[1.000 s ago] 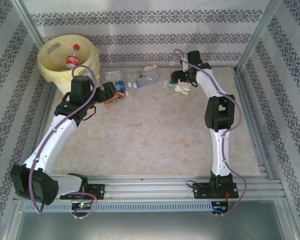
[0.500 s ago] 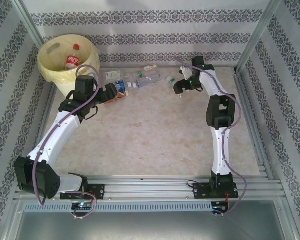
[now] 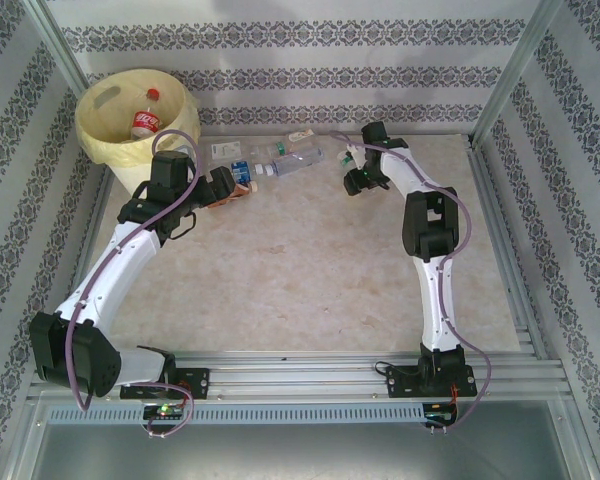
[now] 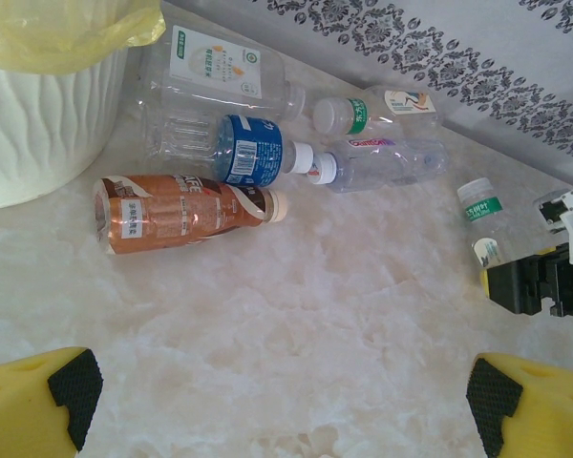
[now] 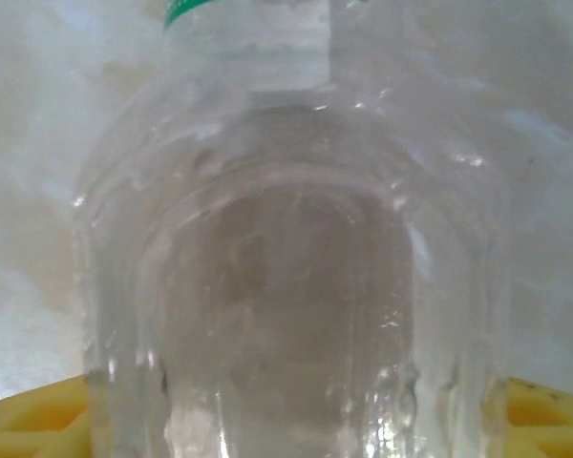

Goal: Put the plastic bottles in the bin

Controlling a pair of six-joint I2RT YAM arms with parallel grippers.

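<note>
Left gripper [image 4: 282, 386]: your yellow fingers with black pads [image 4: 48, 396] stand spread wide, holding nothing, above the beige marbled tabletop [image 3: 300, 270].
Right gripper [image 3: 354, 178]: pinching the small clear plastic bottle with a green-and-white label [image 5: 296, 286]. In the right wrist view its yellow fingers [image 5: 29, 420] press against the bottle's two sides.
Held bottle, position: near the far edge of the table, right of centre, well apart from the bin. Whether it rests on the surface you cannot tell.
Round cream-white plastic bin [image 3: 105, 148]: far left corner, lined with a pale yellow bag. A red-labelled bottle with a red cap [image 3: 143, 122] lies inside.
Brown-labelled bottle with a cream cap [image 4: 177, 212]: on its side near the bin, the closest bottle to your left gripper.
Clear bottle with a blue label [image 4: 253, 153]: on its side behind the brown one, cap to cap with a clear bottle with pink lettering [image 4: 387, 160].
Large clear bottle with a white-and-green label [image 4: 215, 76]: lying just beside the bin.
Small clear bottle with a green band [image 4: 372, 110]: lying by the patterned back wall [image 3: 310, 75].
</note>
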